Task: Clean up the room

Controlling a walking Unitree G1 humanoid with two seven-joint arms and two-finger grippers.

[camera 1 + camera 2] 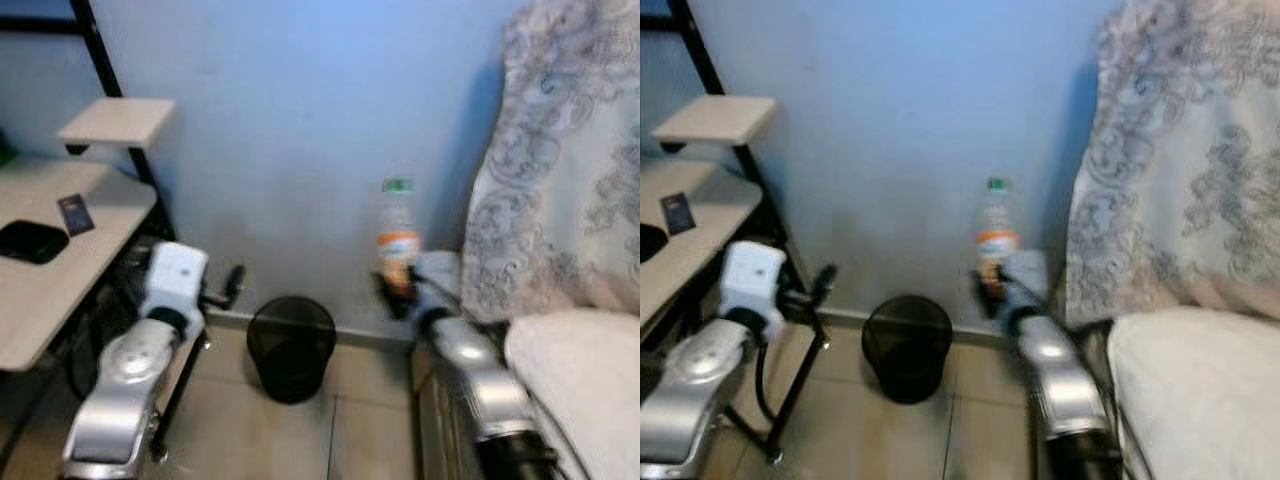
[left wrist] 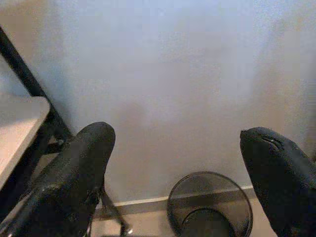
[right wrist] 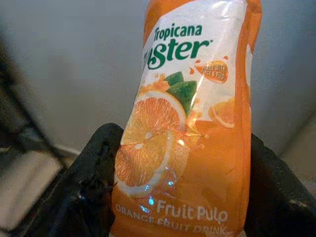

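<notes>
My right gripper (image 1: 400,290), centre-right of the frame, clamps an upright clear plastic orange-drink bottle with a green cap (image 1: 398,235). My left gripper (image 2: 182,168) hangs spread wide at lower left. Beyond, at lower centre, a black mesh wastebasket (image 1: 290,345) stands against the pale blue wall (image 1: 300,120).

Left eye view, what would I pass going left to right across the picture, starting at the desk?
Light wooden desk with a flat black object on it → left gripper → round black mesh wastebasket → clear plastic orange drink bottle with green cap, held in the right gripper → grey patterned fabric.
</notes>
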